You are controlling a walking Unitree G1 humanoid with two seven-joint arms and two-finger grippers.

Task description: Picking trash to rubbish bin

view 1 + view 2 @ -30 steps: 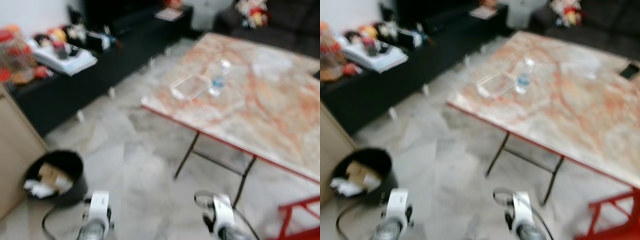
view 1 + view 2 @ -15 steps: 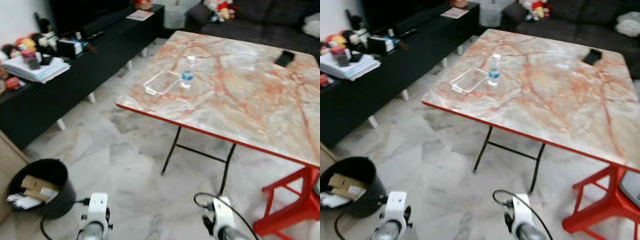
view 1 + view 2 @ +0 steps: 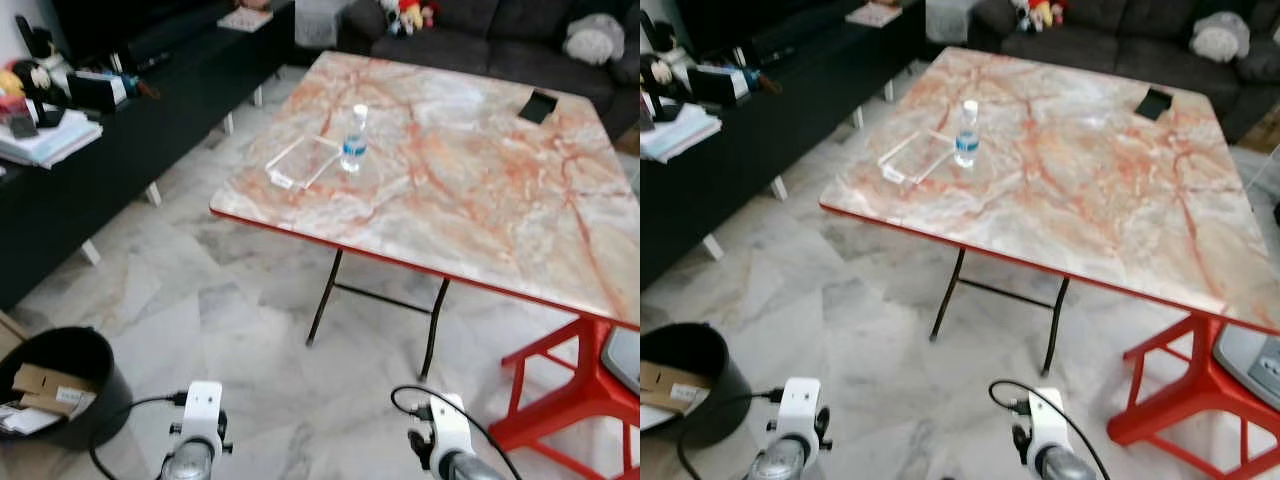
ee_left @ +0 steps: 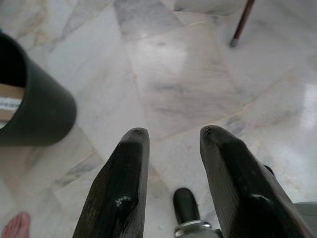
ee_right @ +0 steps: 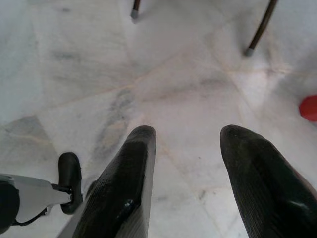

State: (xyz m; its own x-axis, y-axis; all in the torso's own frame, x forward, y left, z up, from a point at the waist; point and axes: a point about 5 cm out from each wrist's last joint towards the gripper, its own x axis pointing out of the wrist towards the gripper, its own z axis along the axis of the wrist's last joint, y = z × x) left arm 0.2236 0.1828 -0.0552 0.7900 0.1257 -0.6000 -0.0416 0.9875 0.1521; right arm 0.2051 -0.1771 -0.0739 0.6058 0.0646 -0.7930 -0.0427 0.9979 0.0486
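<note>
Plastic bottle (image 3: 353,139) by the table's (image 3: 470,200) left edge; we should step closer, both grippers (image 4: 171,163) (image 5: 185,168) spread empty.

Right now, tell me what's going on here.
The robot stands on the marble floor facing a table that holds a water bottle and a clear plastic container. A black bin with cardboard in it sits to its left. The left gripper and right gripper hang low over the floor, open and empty. No trash is picked up yet.
</note>
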